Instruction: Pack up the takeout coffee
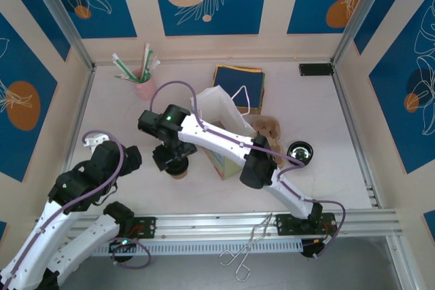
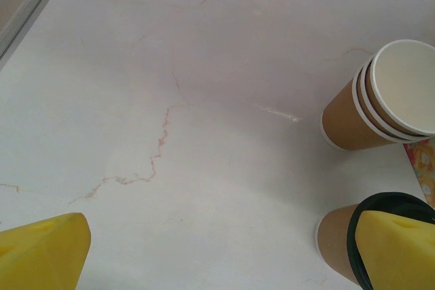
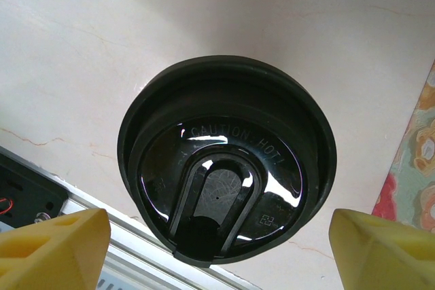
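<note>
Lidded coffee not yet gripped, packing all ahead
Small brown kraft paper cup with round black plastic lid (image 3: 224,168) stands on the pale marble table (image 2: 170,100) near the white paper bag (image 1: 219,108); right gripper (image 3: 217,246) hovers spread above it, left gripper (image 2: 221,252) released, empty

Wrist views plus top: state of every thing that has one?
Brown kraft paper cup with round black plastic lid: standing, lid on, not gripped.
Stack of lidless brown paper cups: standing, nested, tops open.
Loose black plastic lid: lying by itself, on no cup.
Left claw: open, empty.
Right claw: open, one finger either side of the lidded cup.
</note>
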